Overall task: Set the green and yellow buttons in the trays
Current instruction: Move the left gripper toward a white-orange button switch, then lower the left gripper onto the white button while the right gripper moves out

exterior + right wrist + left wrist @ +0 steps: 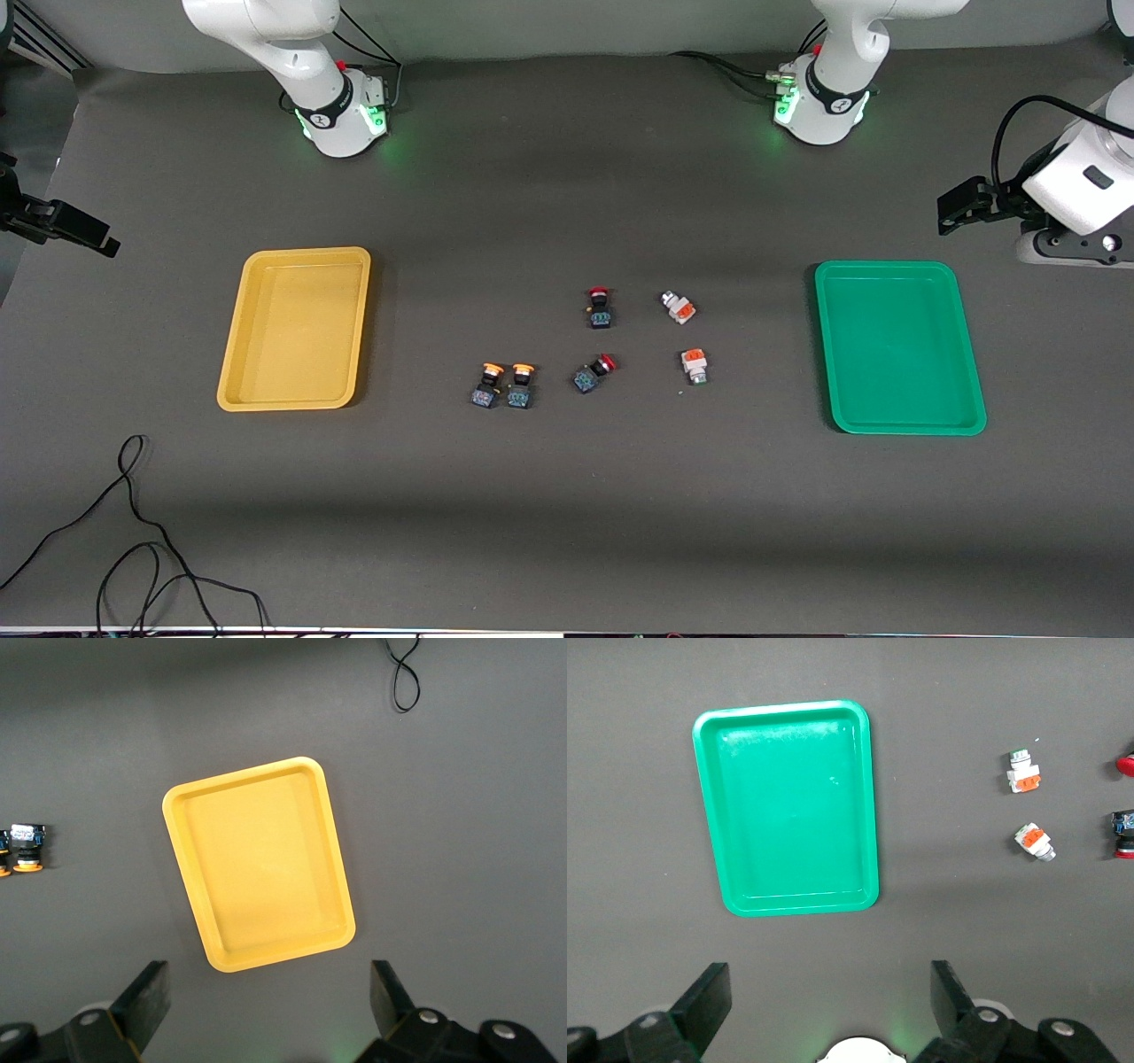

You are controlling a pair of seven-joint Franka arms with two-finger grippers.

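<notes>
1. Left pincer [828, 1014] released, up over tabletop [567, 514] by green tray [788, 806]; right pincer [270, 1010] released, by yellow tray [259, 864].
2. Red-cap buttons [600, 307] lie btwn yellow-cap buttons [503, 385] & white-bodied buttons [679, 307], mid-tabletop.
3. Both trays hold nothing.

My two arms are glossy white, with black bands and green lights at the bases [341, 120], black cables, and black fingers [704, 1001].
</notes>
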